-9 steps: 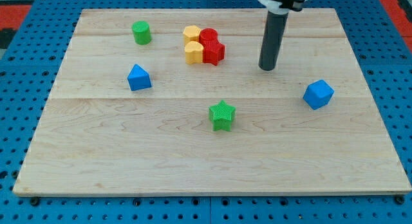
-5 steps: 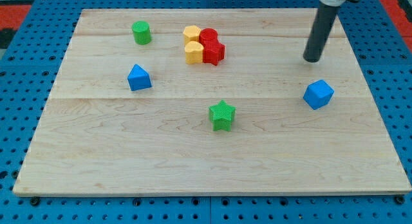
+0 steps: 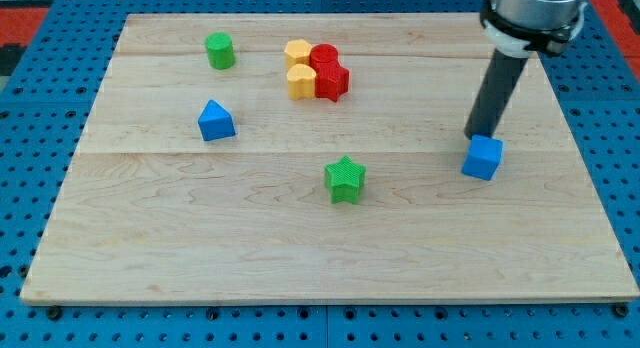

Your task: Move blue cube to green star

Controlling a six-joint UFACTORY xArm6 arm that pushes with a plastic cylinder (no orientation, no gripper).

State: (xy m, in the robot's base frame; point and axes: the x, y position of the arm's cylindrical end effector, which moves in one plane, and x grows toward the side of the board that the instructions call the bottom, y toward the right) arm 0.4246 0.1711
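Observation:
The blue cube (image 3: 483, 157) sits on the wooden board (image 3: 200, 238) at the view's right. The green star (image 3: 345, 179) lies near the board's middle, well to the left of the cube. My tip (image 3: 479, 136) is down at the cube's upper edge and touches it from the view's top. The rod rises up and to the right from there.
A second blue block with a peaked top (image 3: 215, 120) lies at the left. A green cylinder (image 3: 219, 50) stands at the top left. Two yellow blocks (image 3: 298, 68) and two red blocks (image 3: 329, 72) are clustered at the top middle.
My tip moved from the board's upper middle to the right, then down onto the blue cube. The cube shifted a little down and left and turned.

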